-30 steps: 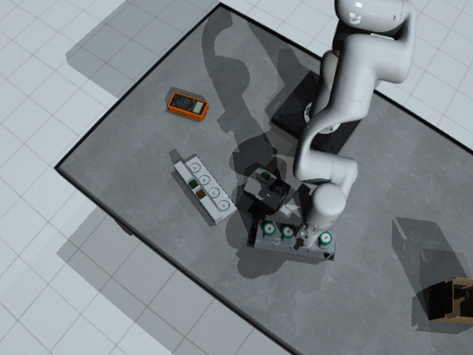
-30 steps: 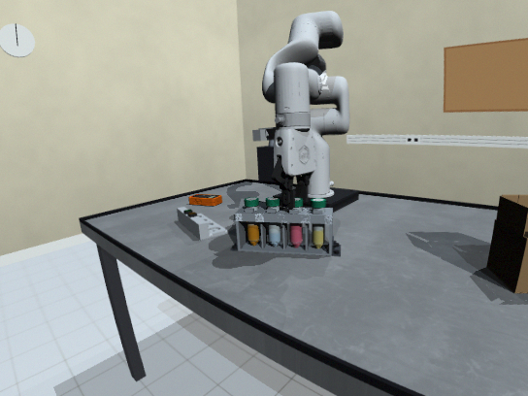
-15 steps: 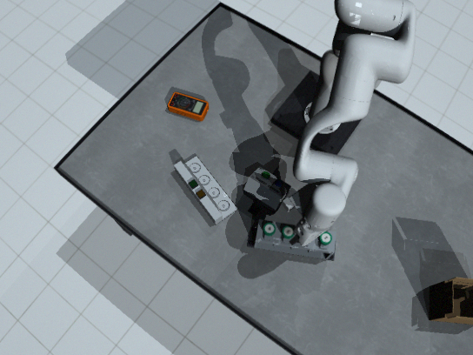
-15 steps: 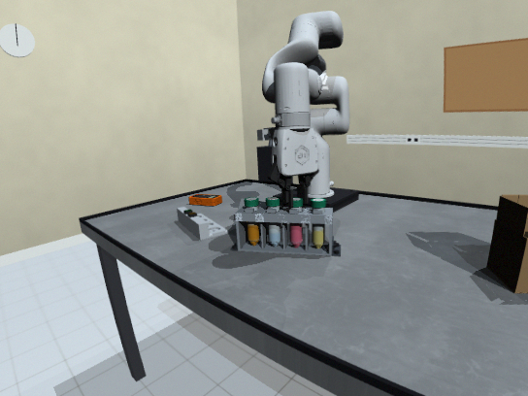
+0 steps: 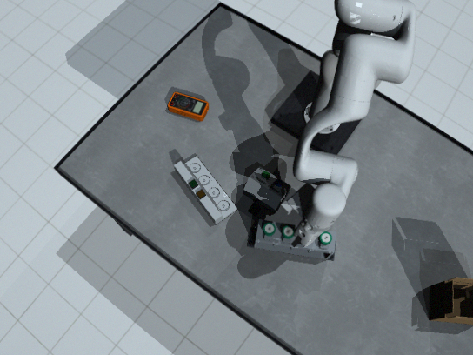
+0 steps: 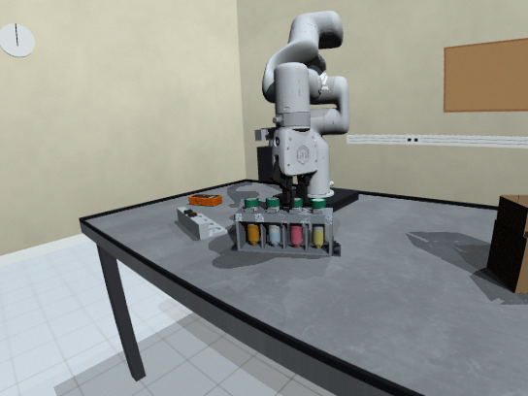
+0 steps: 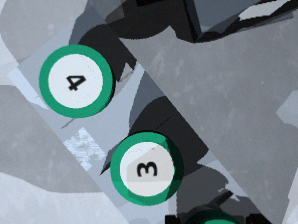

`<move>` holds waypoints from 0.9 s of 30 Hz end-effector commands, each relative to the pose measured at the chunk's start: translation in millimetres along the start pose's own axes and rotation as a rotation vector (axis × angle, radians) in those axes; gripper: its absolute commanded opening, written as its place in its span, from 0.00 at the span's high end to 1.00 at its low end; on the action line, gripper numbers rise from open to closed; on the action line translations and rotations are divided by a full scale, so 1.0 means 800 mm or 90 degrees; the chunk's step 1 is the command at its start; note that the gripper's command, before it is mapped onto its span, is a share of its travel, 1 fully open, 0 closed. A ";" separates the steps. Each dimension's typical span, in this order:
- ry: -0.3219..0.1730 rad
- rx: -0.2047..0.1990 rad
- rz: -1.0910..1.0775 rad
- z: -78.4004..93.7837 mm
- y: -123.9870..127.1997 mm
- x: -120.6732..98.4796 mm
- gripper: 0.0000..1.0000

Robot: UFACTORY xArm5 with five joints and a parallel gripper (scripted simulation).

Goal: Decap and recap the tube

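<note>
The decapping station holds four tubes with green-rimmed caps. In the wrist view I read cap 4 and cap 3, both on their tubes. The cap of tube 2 shows only as a green arc at the bottom edge, between dark fingers. My gripper stands straight down over the pink tube, the third from the left in the side view, and is shut on its cap. The cap is still on the tube. The cap tray has all its nests empty.
The key housing with the green and blue keys stands between the tray and the station. An orange multimeter lies at the far left. A cardboard box stands at the right edge.
</note>
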State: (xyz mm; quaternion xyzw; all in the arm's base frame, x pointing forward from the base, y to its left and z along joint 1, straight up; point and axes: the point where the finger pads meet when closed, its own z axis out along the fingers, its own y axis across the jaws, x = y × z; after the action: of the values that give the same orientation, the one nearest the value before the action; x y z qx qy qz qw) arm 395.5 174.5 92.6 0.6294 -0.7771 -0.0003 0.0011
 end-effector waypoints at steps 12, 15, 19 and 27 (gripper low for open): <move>-0.001 0.004 -0.458 -0.003 -0.002 -0.001 1.00; -0.001 0.004 -0.488 -0.003 -0.002 -0.001 1.00; -0.001 0.004 -0.626 -0.003 -0.002 -0.001 1.00; 0.000 0.004 -0.871 -0.003 -0.002 -0.001 1.00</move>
State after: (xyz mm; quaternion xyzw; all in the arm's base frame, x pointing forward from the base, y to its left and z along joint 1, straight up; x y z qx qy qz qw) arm 395.5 174.5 93.3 0.9487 -0.3161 -0.0008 0.0007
